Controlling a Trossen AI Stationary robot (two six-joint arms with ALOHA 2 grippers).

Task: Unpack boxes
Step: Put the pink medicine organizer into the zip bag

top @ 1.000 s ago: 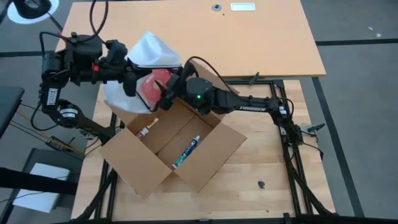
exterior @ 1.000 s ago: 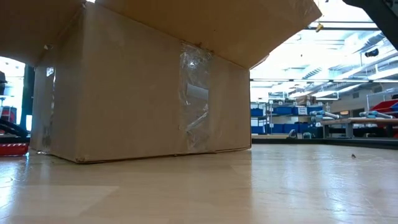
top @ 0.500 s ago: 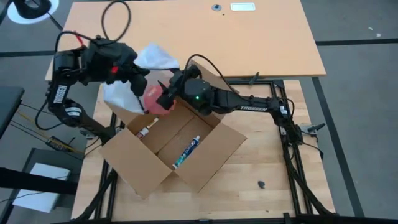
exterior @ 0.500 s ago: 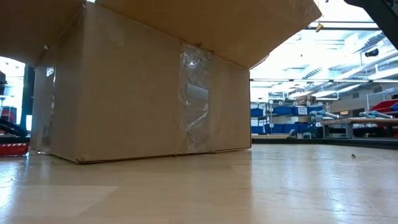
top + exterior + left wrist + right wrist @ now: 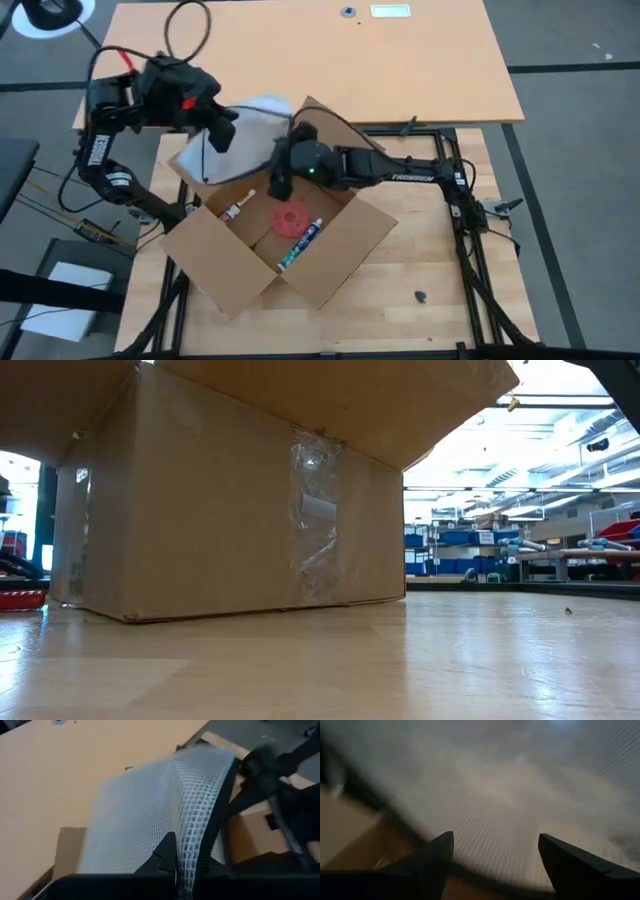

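The brown cardboard box stands open on the table, flaps spread; the low view shows its taped side. Inside lie a red disc, a toothpaste tube and a small white tube. My left gripper is shut on a white grid-patterned bag above the box's far left corner. My right gripper hangs open over the box's far side, its fingers pointing at the bag. My left gripper pinches a gathered part of the bag between its two fingers; edge or fold, I cannot tell. The fingers slant downward, coming from the table's left. The bag spreads out slack beyond the fingers, over the box's far flap. My right gripper: whether it touches the bag, I cannot tell.
A second, lighter tabletop adjoins the far side, bearing a white label. A small dark scrap lies on the near right of the work table. Black frame rails run along the right side.
The red disc, a second ago inside the lifted bag, has fallen out and now lies on the box's floor. The bag has gone flatter and sunk toward the box's far flap. My right gripper has tipped downward and dropped toward the box; my left gripper has tipped down and shifted slightly right.
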